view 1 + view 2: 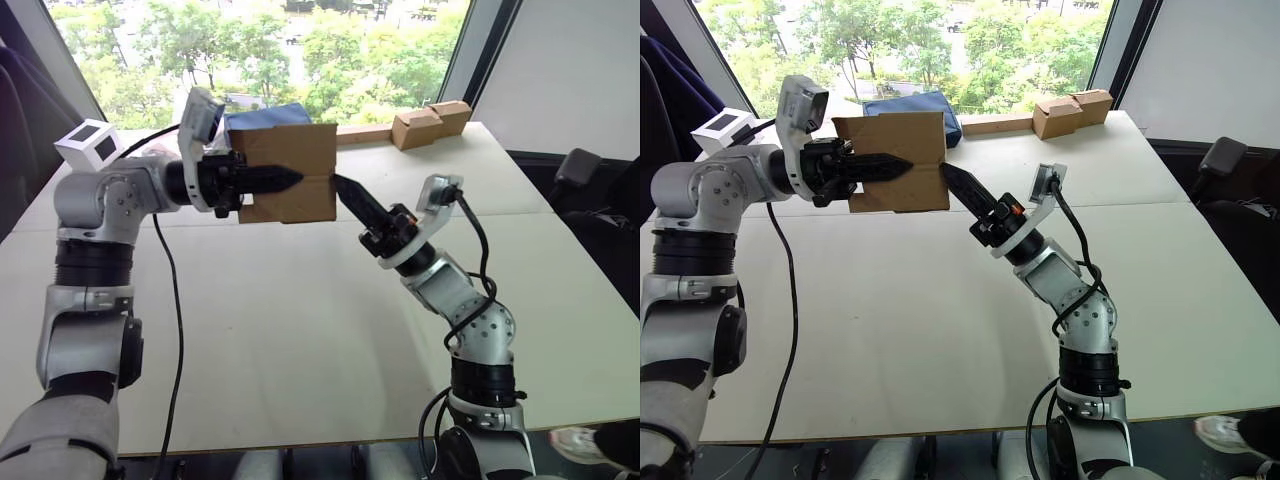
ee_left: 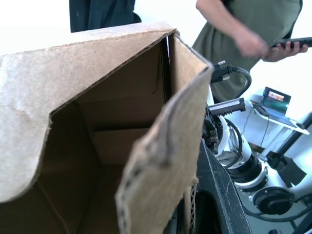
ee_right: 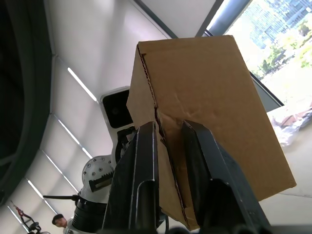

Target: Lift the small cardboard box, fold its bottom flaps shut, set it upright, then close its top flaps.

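Left eye view: the small cardboard box (image 1: 288,172) is held off the table (image 1: 300,330), between the 2 grippers. The left gripper (image 1: 290,178) is clamped on the box's near wall, 1 finger lying across its outer face. The right gripper (image 1: 340,186) meets the box's opposite edge; in the right wrist view its 2 fingers (image 3: 146,161) stand slightly parted, straddling a cardboard edge at the box's closed end.
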You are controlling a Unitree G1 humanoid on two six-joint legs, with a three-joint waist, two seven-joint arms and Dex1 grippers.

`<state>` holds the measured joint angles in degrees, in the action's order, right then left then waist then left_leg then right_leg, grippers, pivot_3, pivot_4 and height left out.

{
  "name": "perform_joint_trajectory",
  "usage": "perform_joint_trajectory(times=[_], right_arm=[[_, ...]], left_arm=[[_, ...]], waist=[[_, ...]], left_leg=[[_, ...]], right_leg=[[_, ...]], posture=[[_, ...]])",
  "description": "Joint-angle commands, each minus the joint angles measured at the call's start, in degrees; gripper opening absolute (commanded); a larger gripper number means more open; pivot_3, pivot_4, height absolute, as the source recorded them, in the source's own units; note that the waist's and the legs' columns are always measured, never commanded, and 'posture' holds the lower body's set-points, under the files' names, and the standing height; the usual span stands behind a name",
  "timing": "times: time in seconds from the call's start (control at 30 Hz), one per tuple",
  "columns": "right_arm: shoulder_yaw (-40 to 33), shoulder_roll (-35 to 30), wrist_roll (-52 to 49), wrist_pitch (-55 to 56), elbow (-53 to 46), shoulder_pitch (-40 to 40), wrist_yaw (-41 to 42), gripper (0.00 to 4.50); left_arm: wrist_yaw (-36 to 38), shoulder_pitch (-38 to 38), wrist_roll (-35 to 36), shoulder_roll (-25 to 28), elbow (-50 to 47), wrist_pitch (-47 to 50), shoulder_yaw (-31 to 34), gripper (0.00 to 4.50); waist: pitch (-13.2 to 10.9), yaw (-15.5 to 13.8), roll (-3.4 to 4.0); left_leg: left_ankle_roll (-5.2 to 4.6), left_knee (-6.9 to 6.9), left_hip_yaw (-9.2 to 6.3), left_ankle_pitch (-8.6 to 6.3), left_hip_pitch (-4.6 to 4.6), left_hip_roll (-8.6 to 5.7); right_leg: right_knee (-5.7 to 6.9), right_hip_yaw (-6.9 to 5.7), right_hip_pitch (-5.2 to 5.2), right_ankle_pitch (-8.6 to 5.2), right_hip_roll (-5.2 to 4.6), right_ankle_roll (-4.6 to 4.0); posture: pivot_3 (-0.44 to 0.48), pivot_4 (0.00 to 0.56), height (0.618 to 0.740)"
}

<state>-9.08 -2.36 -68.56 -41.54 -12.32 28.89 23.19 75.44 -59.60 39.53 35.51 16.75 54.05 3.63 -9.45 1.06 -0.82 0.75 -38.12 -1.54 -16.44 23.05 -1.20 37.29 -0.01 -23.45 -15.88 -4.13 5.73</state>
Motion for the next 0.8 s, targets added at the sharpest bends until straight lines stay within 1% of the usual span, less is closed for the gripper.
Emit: perform_joint_trajectory(times=[0.03, 0.17, 0.47, 0.73, 0.8], right_arm=[[3.8, 1.8, -1.9, -1.4, -4.0, 0.2, 0.2, 0.82], [3.2, 1.6, -1.8, -1.5, -4.2, -0.7, 0.0, 0.82], [-3.3, -2.9, -5.2, -0.4, -4.6, -2.6, -1.6, 0.82], [-5.4, -4.9, -7.8, 0.5, -4.9, -3.3, -3.9, 0.82], [-5.6, -5.0, -7.2, 1.4, -4.6, -3.1, -4.6, 0.27]], left_arm=[[-0.4, -1.3, 1.2, -0.7, -0.9, -1.5, 1.5, 0.00], [-0.4, -1.3, 1.2, -0.8, -0.9, -1.6, 1.7, 0.00], [-0.7, -0.8, 1.5, -0.5, -1.5, -1.4, 2.3, 0.00], [-0.6, -0.7, 1.5, -0.5, -1.3, -1.5, 2.2, 0.00], [-0.6, -0.8, 1.5, -0.6, -1.3, -1.5, 2.1, 0.00]], waist=[[0.0, 0.0, 0.00], [0.0, 0.0, 0.00], [0.0, 0.0, 0.00], [0.0, 0.0, 0.00], [0.0, 0.0, 0.00]], left_leg=[[0.00, 0.00, 0.00, 0.00, 0.00, 0.00], [0.00, 0.00, 0.00, 0.00, 0.00, 0.00], [-0.01, 0.00, 0.00, 0.00, 0.00, 0.00], [-0.01, 0.00, 0.00, 0.00, 0.00, 0.00], [-0.01, 0.00, 0.00, 0.00, 0.00, 0.00]], right_leg=[[0.00, 0.00, 0.00, 0.00, 0.00, 0.00], [0.00, 0.00, 0.00, 0.00, 0.00, 0.00], [0.00, 0.00, 0.01, 0.00, 0.00, 0.00], [-0.01, 0.00, 0.01, 0.00, 0.00, 0.00], [-0.01, 0.00, 0.01, 0.00, -0.01, 0.00]], posture=[[0.000, 0.150, 0.740], [0.000, 0.150, 0.740], [0.000, 0.150, 0.740], [0.000, 0.150, 0.740], [0.000, 0.150, 0.740]])
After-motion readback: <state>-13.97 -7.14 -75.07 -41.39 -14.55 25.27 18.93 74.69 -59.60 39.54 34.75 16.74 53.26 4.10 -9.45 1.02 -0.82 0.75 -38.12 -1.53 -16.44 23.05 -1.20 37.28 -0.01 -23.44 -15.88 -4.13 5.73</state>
